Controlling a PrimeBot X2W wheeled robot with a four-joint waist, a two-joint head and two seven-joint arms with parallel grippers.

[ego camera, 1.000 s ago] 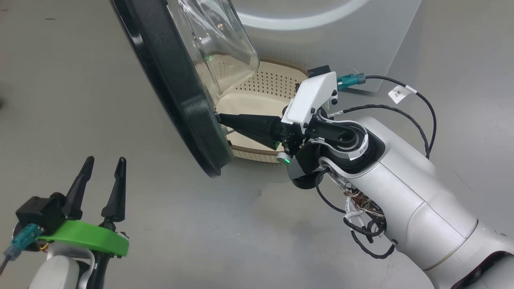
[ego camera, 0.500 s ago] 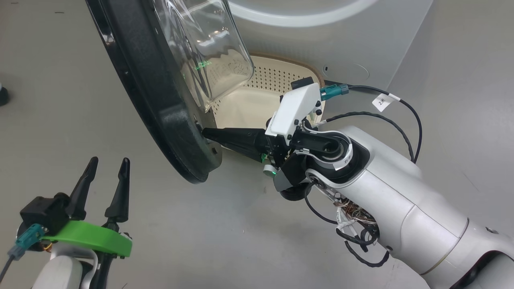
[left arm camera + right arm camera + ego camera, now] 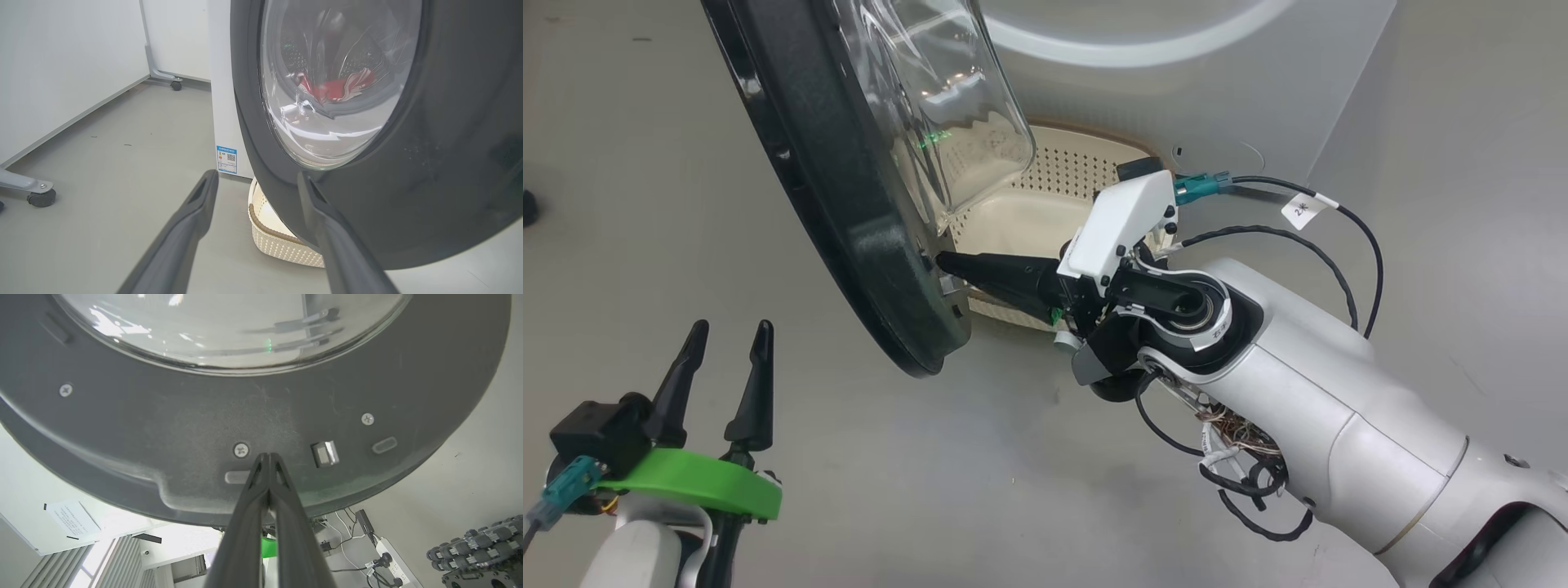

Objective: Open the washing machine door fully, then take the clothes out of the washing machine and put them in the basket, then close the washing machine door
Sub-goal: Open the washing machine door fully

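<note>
One white washing machine (image 3: 1192,90) fills the top of the head view, its front facing the robot. Its door (image 3: 849,204) stands swung out at an angle, black rim toward the left and the bulging glass bowl toward the machine. On the grey floor (image 3: 1013,457), just before the machine and partly under the door, sits the cream basket (image 3: 1054,175); what shows of its inside holds nothing.

The right gripper (image 3: 943,263) reaches across the basket to the door's inner face. In the right wrist view its two fingers are pressed together with nothing between them, tips (image 3: 265,456) touching the textured black rim just beside a screw (image 3: 241,449).

The left gripper (image 3: 730,331) hangs low at the left, well apart from the door, fingers spread and empty.

In the left wrist view the red clothes (image 3: 335,87) lie in the drum, seen through the door glass, and a small blue label (image 3: 226,159) sits on the machine's lower front.
</note>
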